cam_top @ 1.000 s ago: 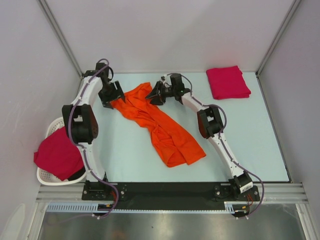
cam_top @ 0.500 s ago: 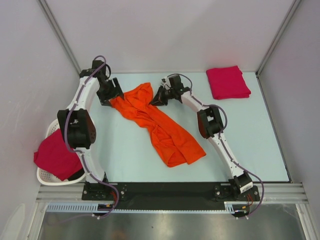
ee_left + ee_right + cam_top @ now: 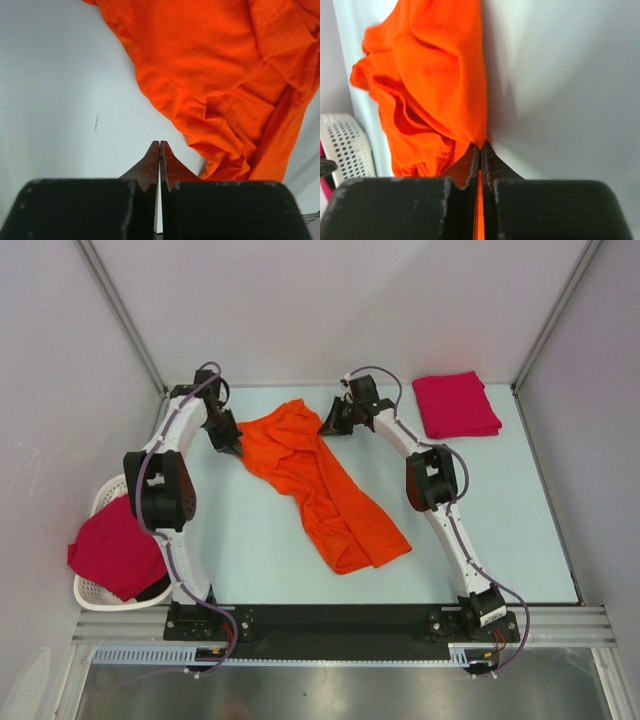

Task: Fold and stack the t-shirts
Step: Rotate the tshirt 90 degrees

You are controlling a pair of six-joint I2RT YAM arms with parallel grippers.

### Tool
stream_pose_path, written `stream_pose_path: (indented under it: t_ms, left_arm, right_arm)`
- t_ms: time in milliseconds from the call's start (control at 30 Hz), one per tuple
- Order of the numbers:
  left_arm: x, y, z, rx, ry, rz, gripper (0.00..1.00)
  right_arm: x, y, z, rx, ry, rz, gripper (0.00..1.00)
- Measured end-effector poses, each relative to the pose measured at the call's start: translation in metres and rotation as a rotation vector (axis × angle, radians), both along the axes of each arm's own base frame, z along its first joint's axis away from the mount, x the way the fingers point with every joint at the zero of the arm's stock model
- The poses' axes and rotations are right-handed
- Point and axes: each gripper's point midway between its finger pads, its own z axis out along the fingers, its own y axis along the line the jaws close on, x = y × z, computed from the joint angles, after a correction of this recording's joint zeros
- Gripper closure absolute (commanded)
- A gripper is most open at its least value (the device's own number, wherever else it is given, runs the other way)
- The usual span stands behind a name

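The right gripper (image 3: 481,146) has its jaws closed on a pinched edge of the orange t-shirt (image 3: 435,85); soft, creased cotton bunches left of the tips. The left gripper (image 3: 160,145) has its jaws fully closed with no fabric visible between them; rumpled folds lie just right of them.

White perforated basket (image 3: 88,592) off my left, hard by desk (image 3: 250,540) edge. Desk pale blue. Black rail (image 3: 330,620) along near edge. Grey walls (image 3: 330,310) around.
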Motion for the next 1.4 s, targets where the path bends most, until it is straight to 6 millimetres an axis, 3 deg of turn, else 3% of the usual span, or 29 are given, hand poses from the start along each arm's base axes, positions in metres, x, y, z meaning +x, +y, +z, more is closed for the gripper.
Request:
stream_pose_path:
  t_ms: [167, 267, 300, 333, 367, 400, 533, 567, 667, 733, 800, 1000, 1200, 1400]
  left_arm:
    - [0.008, -0.018, -0.021, -0.015, 0.039, -0.040, 0.99]
    - [0.011, -0.031, -0.024, -0.029, 0.042, -0.067, 0.70]
    - [0.012, -0.034, -0.024, -0.031, 0.041, -0.075, 0.50]
    - [0.013, -0.037, -0.024, -0.033, 0.040, -0.079, 0.45]
    - [0.014, -0.040, -0.024, -0.035, 0.037, -0.084, 0.41]
    - [0.014, -0.042, -0.023, -0.039, 0.039, -0.081, 0.40]
    - [0.018, -0.044, -0.021, -0.039, 0.030, -0.086, 0.44]
    - [0.020, -0.044, -0.021, -0.039, 0.026, -0.087, 0.51]
    - [0.027, -0.045, -0.024, -0.041, 0.022, -0.085, 0.59]
    - [0.029, -0.045, -0.030, -0.039, 0.033, -0.084, 0.54]
    - [0.029, -0.044, -0.037, -0.039, 0.051, -0.080, 0.43]
    - [0.047, -0.042, -0.059, -0.066, 0.078, -0.032, 0.33]
    - [0.070, -0.024, -0.047, -0.092, 0.020, 0.050, 0.32]
    - [0.085, 0.018, -0.039, -0.092, -0.009, 0.157, 0.30]
  right_arm:
    - [0.019, -0.031, 0.006, -0.045, -0.033, -0.067, 1.00]
    - [0.025, -0.041, 0.007, -0.039, -0.035, -0.080, 0.95]
    - [0.026, -0.044, 0.007, -0.038, -0.033, -0.082, 0.89]
    - [0.027, -0.047, 0.006, -0.036, -0.030, -0.082, 0.78]
    - [0.027, -0.049, 0.005, -0.032, -0.027, -0.079, 0.73]
    - [0.026, -0.049, 0.005, -0.027, -0.025, -0.070, 0.69]
    - [0.017, -0.043, 0.000, -0.027, -0.017, -0.032, 0.73]
    - [0.014, -0.042, -0.002, -0.032, -0.013, -0.025, 0.73]
    - [0.010, -0.042, -0.001, -0.035, -0.012, -0.014, 0.61]
    - [0.010, -0.043, 0.001, -0.037, -0.016, -0.011, 0.57]
    - [0.011, -0.047, 0.004, -0.038, -0.020, -0.012, 0.57]
    - [0.019, -0.066, 0.010, -0.042, -0.024, -0.037, 0.57]
    - [0.025, -0.083, 0.015, -0.037, -0.026, -0.060, 0.57]
    - [0.023, -0.092, 0.008, -0.030, 0.004, -0.067, 0.57]
